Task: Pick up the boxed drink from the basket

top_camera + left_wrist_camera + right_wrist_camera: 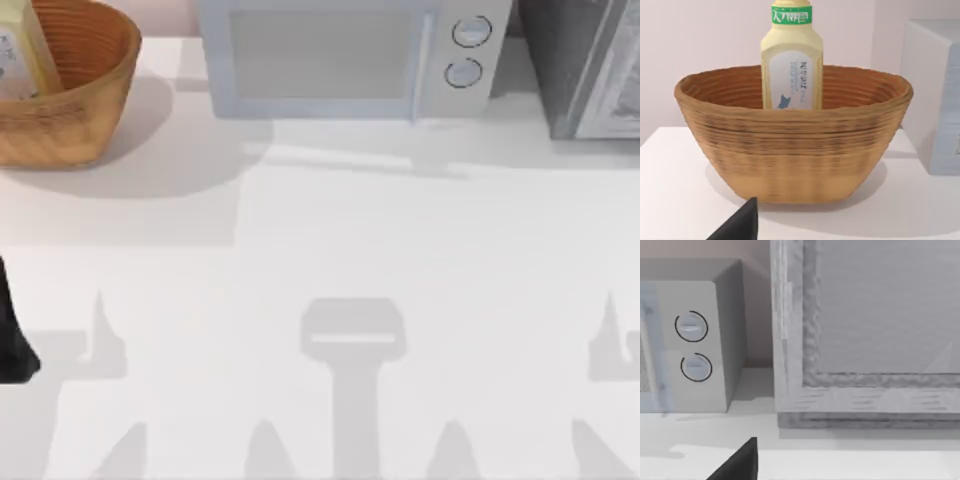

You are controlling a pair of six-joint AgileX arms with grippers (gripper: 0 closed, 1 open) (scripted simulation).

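1. Top view: A white table (330,250) is seen from above. At the upper left of the frame sits the round wicker basket (85,90), partly cut off by the edge. The boxed drink (25,50), yellow with a pale printed face, stands inside the basket near its middle. A pale microwave (345,55) is set along the upper middle, and a grey cabinet (590,60) fills the upper right corner. A dark piece of the left arm (12,335) is seen at the left edge, lower down, well apart from the basket.

2. Left wrist view: The basket (792,145) is shown head-on in the middle of the frame, resting on the table. The drink (791,60) stands upright inside it, its green-banded top rising above the rim. A dark fingertip of the left gripper (742,222) is seen at the bottom edge, short of the basket. Whether the jaws are wide or narrow cannot be told.

3. Right wrist view: The microwave's two dials (692,345) are seen at the left and the cabinet (865,335) at the right. A dark fingertip of the right gripper (742,462) shows at the bottom edge; its jaw state cannot be told, and this arm is judged idle.

4. Step in hand: the approach is judged not yet made; nothing is held.

5. Next move: the left gripper would need to be raised above the rim, opened, and brought down around the carton's upper part.
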